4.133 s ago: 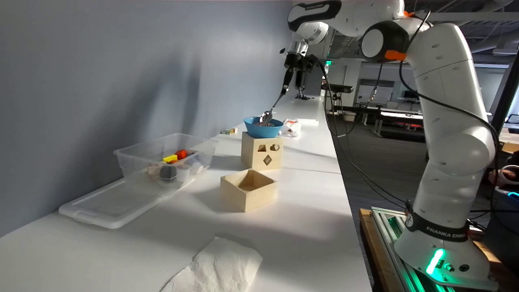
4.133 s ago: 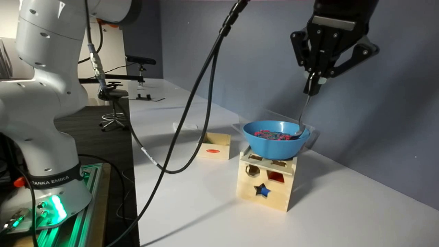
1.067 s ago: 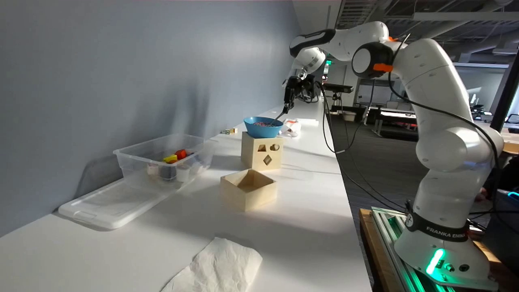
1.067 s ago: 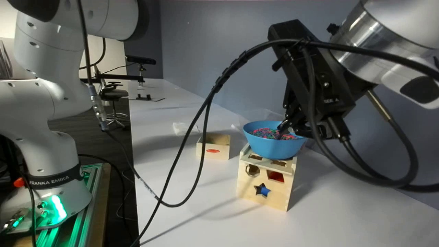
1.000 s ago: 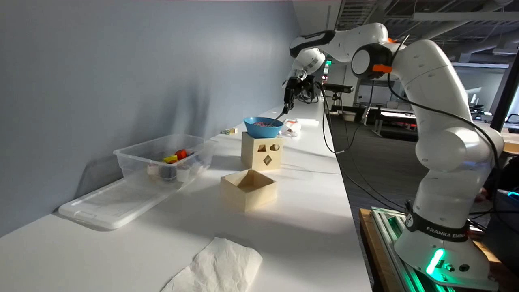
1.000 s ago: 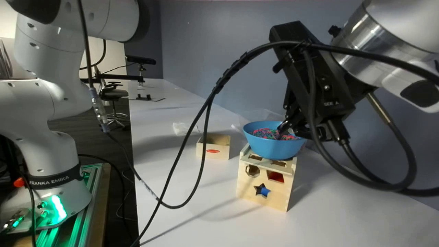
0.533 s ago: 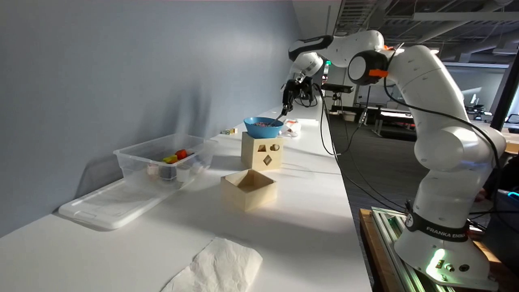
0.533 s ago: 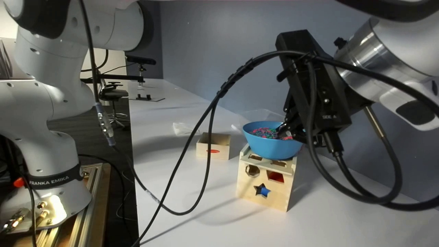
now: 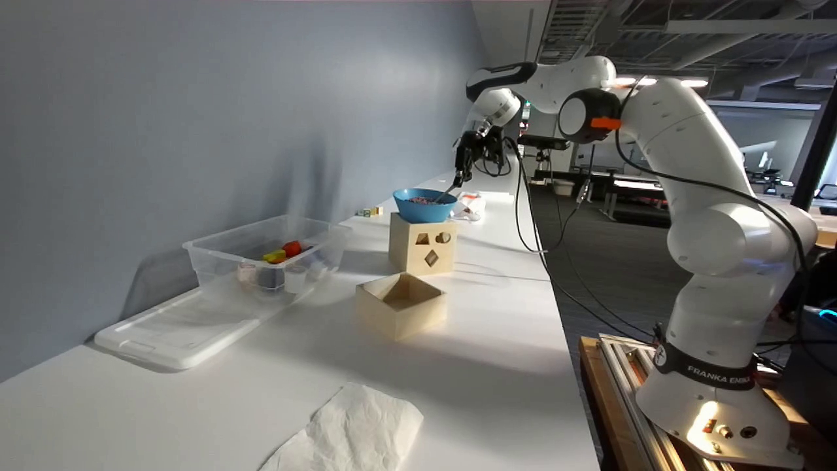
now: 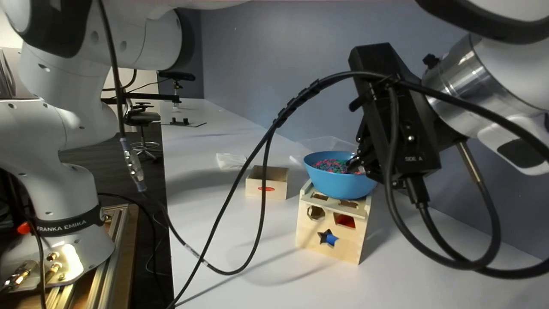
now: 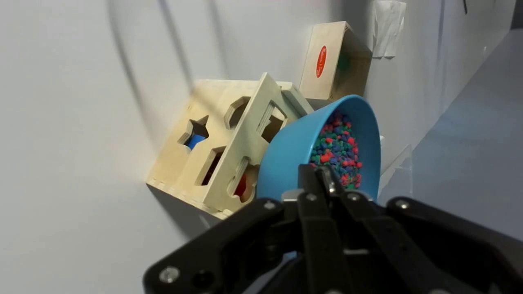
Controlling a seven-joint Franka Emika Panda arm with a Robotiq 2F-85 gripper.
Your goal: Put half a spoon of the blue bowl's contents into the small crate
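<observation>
Gripper [image 9: 460, 179] pinches spoon [image 9: 446, 194], lower end down in bowl [image 9: 418, 212], so scoop shallow, level near half, lift slowly to keep bowl steady on box [image 9: 418, 254].

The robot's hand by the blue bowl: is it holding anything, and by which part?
The hand grips the spoon by its handle, with the lower end inside the blue bowl.

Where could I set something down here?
The table is bare between the open wooden box and paper towel, and out to its edge beside the arm. Crowded: around the clear tub and blue bowl, where the gripper holds the spoon.
</observation>
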